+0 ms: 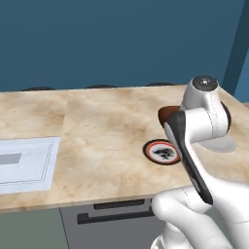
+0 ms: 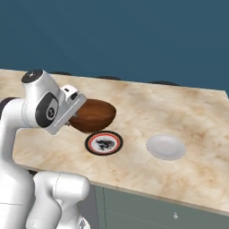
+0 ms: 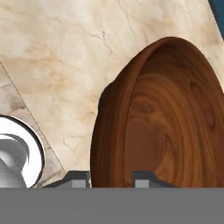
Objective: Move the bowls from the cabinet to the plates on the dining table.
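two jaws pinch the wooden bowl [image 3: 166, 127] rim — narrowly parted.

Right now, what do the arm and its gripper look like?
The arm is glossy white with rounded, bulbous links. Its joints carry dark grey round caps, and a dark band runs along one link in the left base view. The gripper has a white boxy hand and two small dark finger tips. No cables are visible, but there are markings on the joint caps.

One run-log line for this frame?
jaws: shut on wooden bowl rim | bowl: held above plate | table: second plate bare
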